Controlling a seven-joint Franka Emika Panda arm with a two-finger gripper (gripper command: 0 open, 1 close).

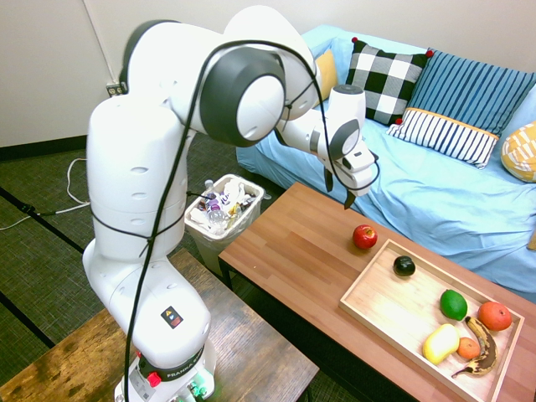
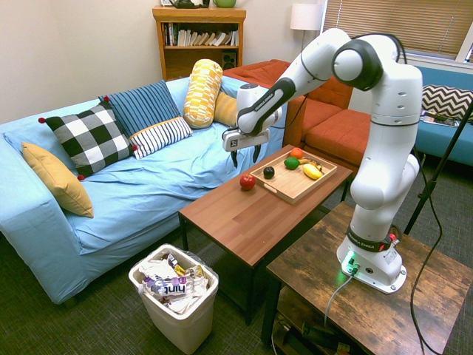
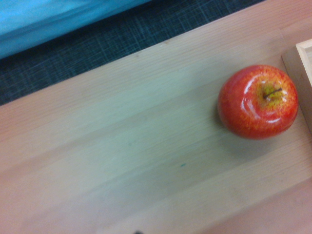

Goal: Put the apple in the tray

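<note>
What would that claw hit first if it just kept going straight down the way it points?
Probably the bare reddish-brown wooden coffee table, slightly short of the small glossy red apple. The open gripper hangs above; depth is unclear.

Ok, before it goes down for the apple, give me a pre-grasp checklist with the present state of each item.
1. Apple free on the coffee table, outside the tray, just off its corner: ok.
2. Gripper open and holding nothing: ok.
3. Gripper centred over the apple: not ok; it hangs above the bare table top, and the apple sits off-centre in the wrist view.
4. Bare floor in the tray for the drop, between the dark avocado and the lime: ok.
5. Room for the fingers between apple and tray rim: cannot tell; the gap looks narrow.
</note>
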